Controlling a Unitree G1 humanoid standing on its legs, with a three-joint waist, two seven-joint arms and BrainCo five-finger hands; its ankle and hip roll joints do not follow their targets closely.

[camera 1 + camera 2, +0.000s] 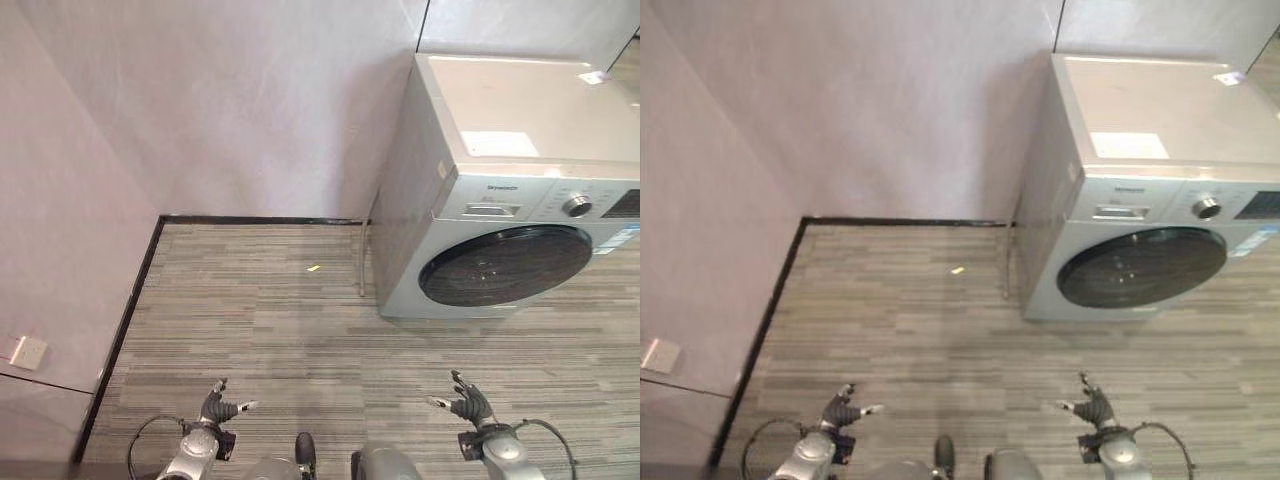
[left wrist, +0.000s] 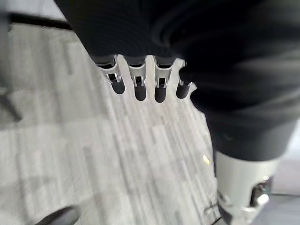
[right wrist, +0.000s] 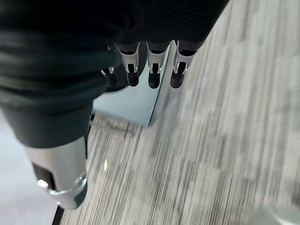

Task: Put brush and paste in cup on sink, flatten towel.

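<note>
1 washing machine [image 1: 505, 190] — 2 empty hands

Grey striped plank floor [image 1: 270, 330] runs back to the corner, edged by a dark skirting strip [image 1: 262, 219] along the pale walls. On it, over to the right, stands a silver front-loading washing machine [image 1: 510, 190], its dark round door [image 1: 505, 264] facing out. A small yellowish scrap [image 1: 314, 267] lies on the planks just left of the machine, near the back wall.
</note>
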